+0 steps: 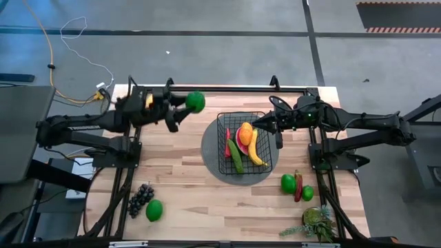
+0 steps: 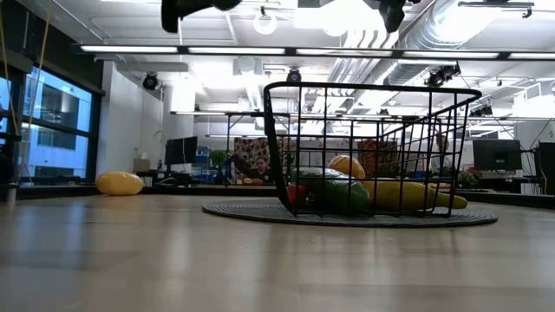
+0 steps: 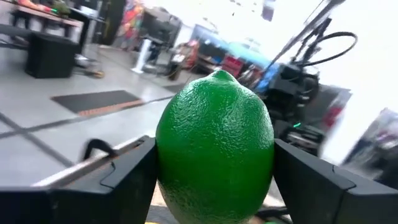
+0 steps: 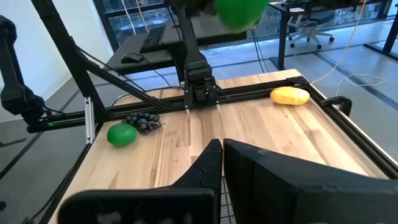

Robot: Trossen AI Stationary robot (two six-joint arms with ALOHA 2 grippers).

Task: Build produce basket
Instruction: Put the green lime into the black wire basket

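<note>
My left gripper (image 1: 187, 103) is shut on a green lime (image 1: 196, 101), high above the table's far left part; the lime fills the left wrist view (image 3: 214, 146). The black wire basket (image 1: 244, 141) stands on a round dark mat (image 1: 210, 153). It holds a banana (image 1: 256, 148), an orange (image 1: 246, 129), a watermelon slice (image 1: 241, 141), a cucumber (image 1: 236, 156) and a red chili (image 1: 227, 142). My right gripper (image 1: 259, 125) is shut and empty, up above the basket's far right rim; it also shows in its wrist view (image 4: 222, 158). My left gripper pinches the lime between its two fingers, one on each opposite side of its middle (image 3: 166, 163). The fingers (image 3: 121, 180) lie about level and point toward the table's right. The lime is lifted clear of the table, its pointed end up.
Near the front left lie purple grapes (image 1: 141, 198) and a green fruit (image 1: 154, 209). At the front right are two green fruits (image 1: 288, 183), a red chili (image 1: 298, 187) and a leafy plant (image 1: 318, 222). A yellow lemon (image 4: 290, 95) lies at the far left.
</note>
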